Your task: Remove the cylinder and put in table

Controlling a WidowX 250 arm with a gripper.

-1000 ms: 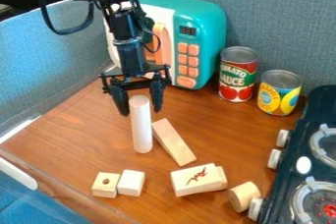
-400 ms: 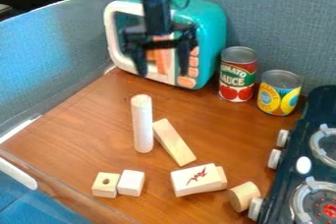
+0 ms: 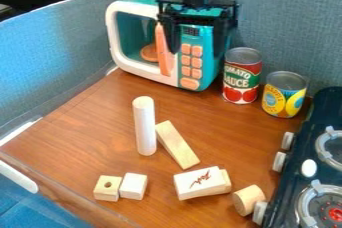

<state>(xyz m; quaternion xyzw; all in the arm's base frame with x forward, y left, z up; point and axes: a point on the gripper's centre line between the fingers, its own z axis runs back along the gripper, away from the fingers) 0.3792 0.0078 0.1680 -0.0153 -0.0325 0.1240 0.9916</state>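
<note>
Black against the teal toy microwave (image 3: pixel 210 79), the pincer (image 3: pixel 197 53) hangs at upper middle of the frame, fingers spread wide with nothing between them. We saw it a second ago on either side of the cylinder's top; it has since risen and moved right, first past the microwave door and now before the buttons.

Our task's white cylinder (image 3: pixel 145 127) stands upright on the wooden counter (image 3: pixel 227 132), left of the frame's centre, in the same spot as in both earlier views. Just beside it, to the right, we see a long block (image 3: pixel 177 144) lying flat, also unmoved. The two small blocks (image 3: pixel 121 184) at lower left, the marked block (image 3: pixel 200 183) at lower middle and the two cans (image 3: pixel 242 77) at right have kept their places too.
</note>
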